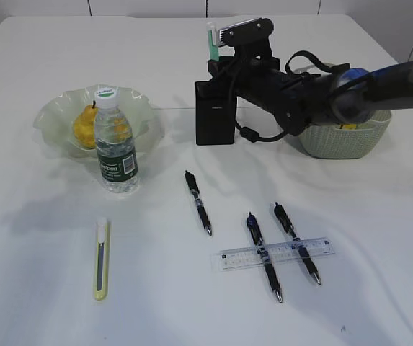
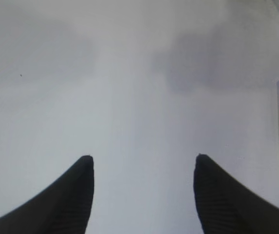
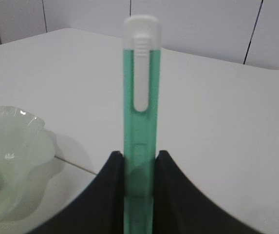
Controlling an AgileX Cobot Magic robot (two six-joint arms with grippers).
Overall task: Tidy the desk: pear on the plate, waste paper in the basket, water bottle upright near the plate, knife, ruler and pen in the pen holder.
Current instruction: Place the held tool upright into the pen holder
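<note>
A: Left to right, what do we have?
B: Pear [image 1: 83, 126] on plate [image 1: 51, 119], bottle [image 1: 114, 140] upright touching it. Knife [image 1: 101, 258] lies flat; left gripper [image 2: 141, 163] above bare table, fingers apart, knife well off to their right.
A: Right side?
B: Right gripper [image 3: 140, 158] over the pen holder [image 1: 214, 114], fingers [image 3: 171, 170] clamped on a green knife [image 3: 140, 112], upright between them. Three pens, ruler [image 1: 276, 253] on table.
</note>
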